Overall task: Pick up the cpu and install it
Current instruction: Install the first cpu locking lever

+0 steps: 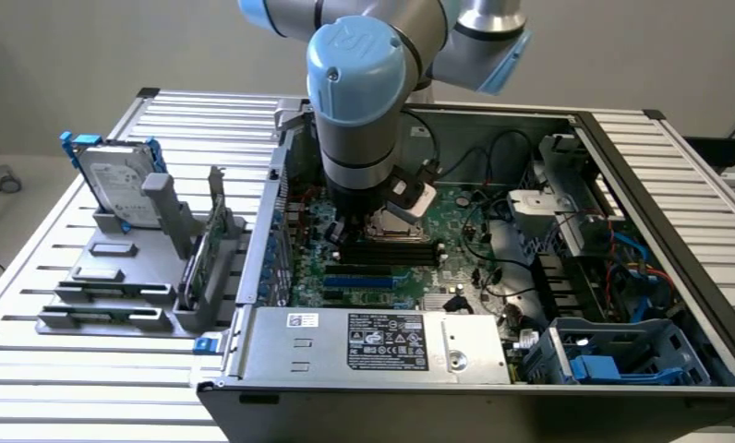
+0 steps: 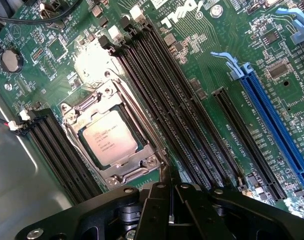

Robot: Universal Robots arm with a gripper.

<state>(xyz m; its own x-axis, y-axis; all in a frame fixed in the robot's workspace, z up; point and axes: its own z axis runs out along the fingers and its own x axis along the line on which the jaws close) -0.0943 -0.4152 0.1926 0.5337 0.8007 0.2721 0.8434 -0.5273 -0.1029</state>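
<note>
The cpu (image 2: pixel 108 137), a small square chip with a shiny silver top, lies flat inside the metal-framed socket (image 2: pixel 137 167) on the green motherboard (image 2: pixel 191 50). My gripper (image 2: pixel 169 187) hangs just beside the socket frame, its two black fingers pressed together with nothing between them. In the exterior view the arm reaches down into the open computer case (image 1: pixel 614 138), and the gripper (image 1: pixel 374 221) sits low over the board, next to the socket (image 1: pixel 407 221).
Black memory slots (image 2: pixel 156 100) run on both sides of the socket, with blue expansion slots (image 2: pixel 276 130) further off. A silver hard drive with blue rails (image 1: pixel 115 180) stands on a grey rack outside the case. The power supply (image 1: pixel 392 341) and cables crowd the case.
</note>
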